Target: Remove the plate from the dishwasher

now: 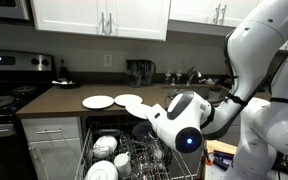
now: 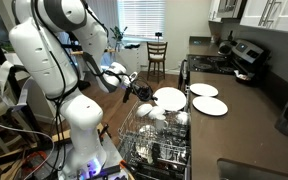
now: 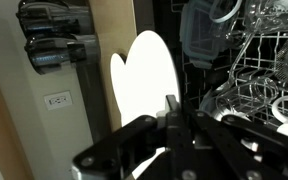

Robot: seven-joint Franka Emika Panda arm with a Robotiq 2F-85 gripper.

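The dishwasher [image 2: 154, 140] stands open under the counter, its grey wire rack [image 3: 254, 95] pulled out and holding cups and dishes. It also shows in an exterior view [image 1: 119, 155]. My gripper [image 2: 136, 90] is shut on the rim of a white plate [image 2: 169, 98] and holds it above the rack, near the counter's edge. In the wrist view the plate [image 3: 144, 75] stands on edge between my jaws [image 3: 174, 122]. In an exterior view [image 1: 184, 125] the arm's wrist hides the jaws.
Two more white plates [image 2: 203, 90] [image 2: 210, 105] lie on the brown counter [image 2: 244, 120]; they also show in an exterior view [image 1: 97, 101] [image 1: 130, 99]. A black stove [image 1: 4, 85] stands beside the counter. A chair [image 2: 158, 55] stands further back.
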